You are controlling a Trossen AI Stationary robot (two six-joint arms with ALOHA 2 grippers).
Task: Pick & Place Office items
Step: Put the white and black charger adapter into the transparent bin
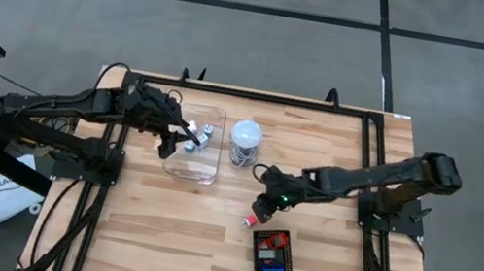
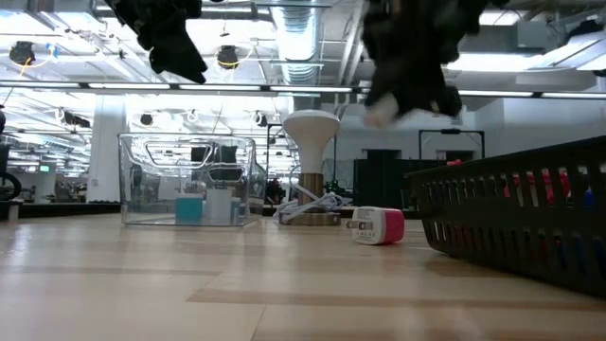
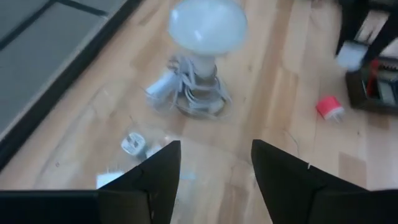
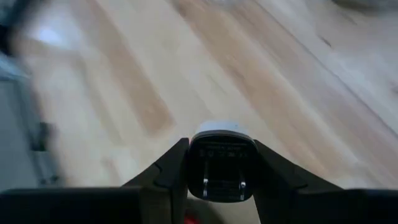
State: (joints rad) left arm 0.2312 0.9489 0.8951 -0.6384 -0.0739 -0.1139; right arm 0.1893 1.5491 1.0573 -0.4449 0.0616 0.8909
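Note:
My left gripper [image 3: 214, 149] hovers open above the clear plastic box [image 1: 190, 164], which holds small white and blue blocks [image 2: 189, 208]. My right gripper [image 1: 261, 208] hangs above the table between the box and the black tray [image 2: 511, 218], shut on a white block with a dark pronged face [image 4: 221, 165]. A red-and-white block [image 1: 250, 221] lies on its side on the wood just below that gripper. The tray holds red and blue pieces [image 1: 273, 257]. My right gripper pinches the white block by its two opposite side walls [image 4: 194, 163], with the dark pronged face turned toward the wrist camera. The fingers come from above, slanting down. The block [image 2: 379, 114] is lifted clear of the table.
A white mushroom-shaped lamp [image 1: 245, 136] with a coiled white cord at its foot [image 3: 196, 93] stands right of the box. Bare wood stretches toward the near edge left of the tray. Dark arm frames flank the table on both sides.

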